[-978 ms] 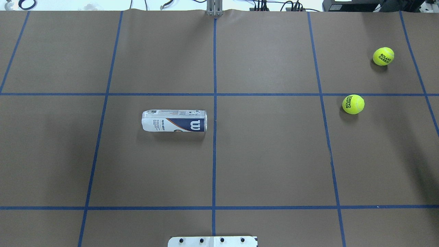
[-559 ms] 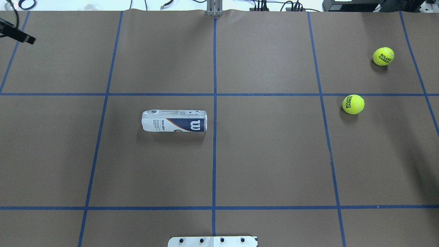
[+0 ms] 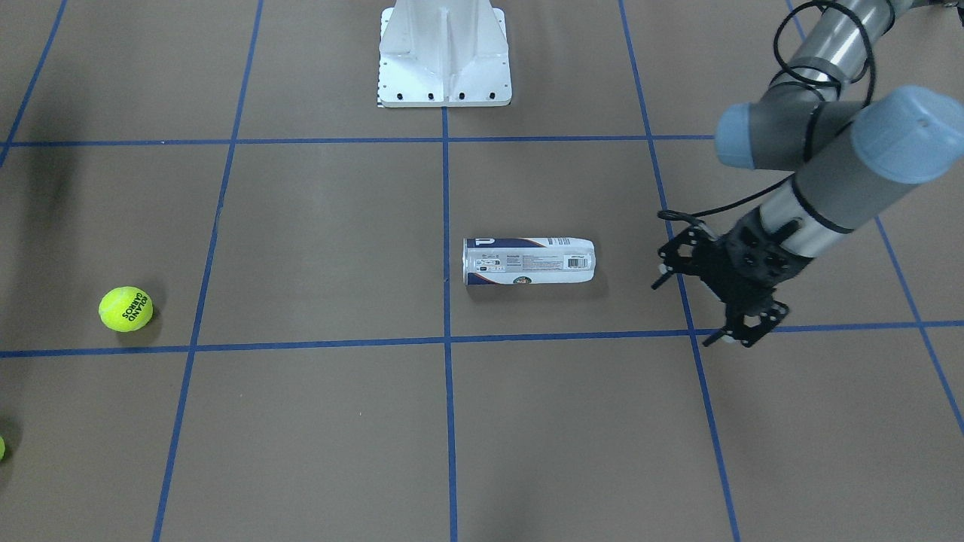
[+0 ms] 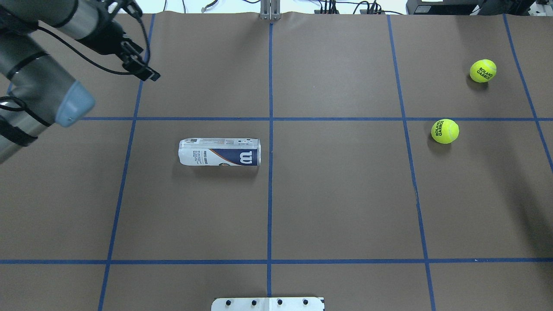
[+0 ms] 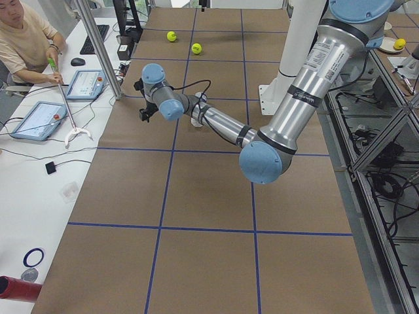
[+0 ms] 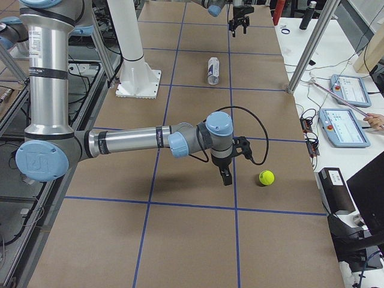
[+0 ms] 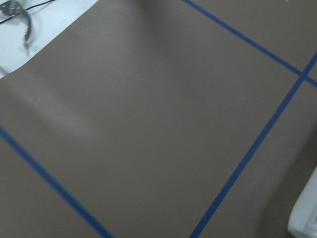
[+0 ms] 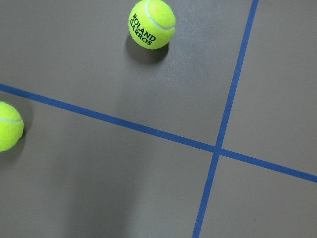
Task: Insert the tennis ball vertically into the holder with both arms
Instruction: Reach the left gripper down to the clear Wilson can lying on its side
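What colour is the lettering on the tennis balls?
Black, on the yellow-green tennis ball; it shows most clearly in the right wrist-mounted view.

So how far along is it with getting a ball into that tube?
Nothing is done yet. The holder lies on its side and the tennis balls sit loose. In hand: the left hand hovers open and empty near the holder. Left: stand it up, grab a ball, drop it in.
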